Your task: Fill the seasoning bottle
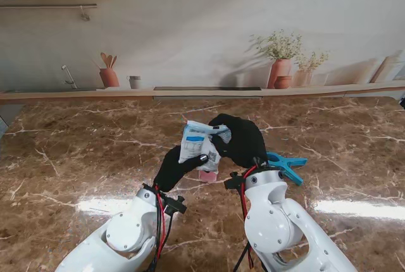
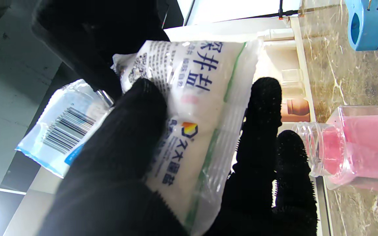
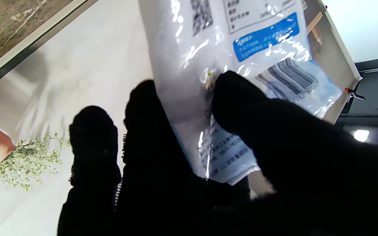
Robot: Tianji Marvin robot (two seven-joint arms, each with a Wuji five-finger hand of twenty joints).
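- Stand view: two black-gloved hands meet over the middle of the marble table (image 1: 76, 158). One salt bag (image 1: 200, 144), white with blue print, hangs between them, raised off the table top. The left hand (image 1: 172, 168) grips the bag's near lower part; the right hand (image 1: 240, 139) clamps its far upper right corner. One pink seasoning bottle (image 1: 207, 176) shows only as a small patch just under the bag's lower edge, on the table between the two wrists. One blue clip (image 1: 286, 165) lies on the table just right of the right hand.
- Left wrist view: the left hand (image 2: 162, 170) is closed on the one salt bag (image 2: 192, 108), thumb pressed across its printed face and the other fingers (image 2: 262, 121) behind it. The right hand (image 2: 97, 42) pinches the bag's other end, beside the barcode. One seasoning bottle (image 2: 349, 147), clear with pink inside, stands uncapped on the table, its open threaded neck just beside the left fingertips and apart from the bag. One blue clip (image 2: 366, 24) rests on the marble farther off.
- Right wrist view: the right hand (image 3: 228, 157) is closed on the one salt bag (image 3: 241, 49), thumb on the barcode face, fingers (image 3: 92, 141) rising behind. The bottle is out of this frame.
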